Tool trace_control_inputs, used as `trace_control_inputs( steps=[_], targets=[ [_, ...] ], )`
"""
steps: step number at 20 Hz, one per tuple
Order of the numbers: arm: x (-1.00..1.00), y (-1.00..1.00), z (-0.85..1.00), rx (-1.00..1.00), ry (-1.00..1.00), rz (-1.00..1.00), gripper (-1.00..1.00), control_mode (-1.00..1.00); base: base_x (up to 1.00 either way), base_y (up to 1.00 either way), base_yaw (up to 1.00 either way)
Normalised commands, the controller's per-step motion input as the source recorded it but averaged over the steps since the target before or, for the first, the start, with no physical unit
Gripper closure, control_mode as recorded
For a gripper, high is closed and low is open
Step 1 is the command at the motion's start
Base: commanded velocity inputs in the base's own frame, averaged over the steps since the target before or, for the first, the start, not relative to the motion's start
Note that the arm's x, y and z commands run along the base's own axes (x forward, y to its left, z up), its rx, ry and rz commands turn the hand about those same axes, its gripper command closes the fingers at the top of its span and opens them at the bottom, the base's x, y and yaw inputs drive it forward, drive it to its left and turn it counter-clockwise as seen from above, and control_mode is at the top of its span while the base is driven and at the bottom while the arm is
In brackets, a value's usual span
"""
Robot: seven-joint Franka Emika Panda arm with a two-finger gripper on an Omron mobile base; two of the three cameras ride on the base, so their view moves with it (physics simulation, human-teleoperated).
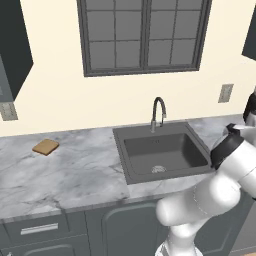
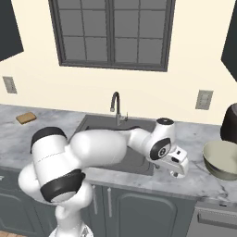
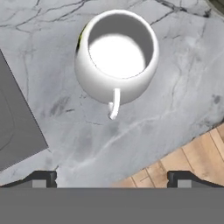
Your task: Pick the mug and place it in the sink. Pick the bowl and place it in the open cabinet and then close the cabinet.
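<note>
Hovering hand (image 3: 112, 178) pointed down over the mug (image 3: 116, 59) (upright), jaws spread wide

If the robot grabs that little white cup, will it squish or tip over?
The mug looks hard and glossy, so it probably won't squish, though it may be slippery. It stands upright on the marble counter and looks empty, so likely light. A bump from the open pincer could slide or tip it.

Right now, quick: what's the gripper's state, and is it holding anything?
Gripper: open and empty, hovering above the white mug, which stands upright on the marble counter, not touched.
</note>
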Motion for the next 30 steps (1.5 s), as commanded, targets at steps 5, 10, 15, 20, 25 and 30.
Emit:
trace_control_inputs(
  steps=[5,10,15,20,25,30],
  targets=[
    [0.08,-0.06,-0.22,0.0,0.0,0.0,-1.0,-1.0,0.0,0.0,0.0],
    [0.01,-0.22,-0.15,0.0,0.0,0.0,-1.0,-1.0,0.0,0.0,0.0],
    [0.02,-0.19,-0.1,0.0,0.03,0.0,-1.0,-1.0,0.0,0.0,0.0],
    [0.1,-0.1,-0.09,0.0,0.05,0.0,-1.0,-1.0,0.0,0.0,0.0],
    [0.15,-0.06,-0.09,0.0,0.06,0.0,-1.0,-1.0,0.0,0.0,0.0],
    [0.18,-0.09,-0.05,0.0,0.07,0.0,-1.0,-1.0,0.0,0.0,0.0]
  ],
)
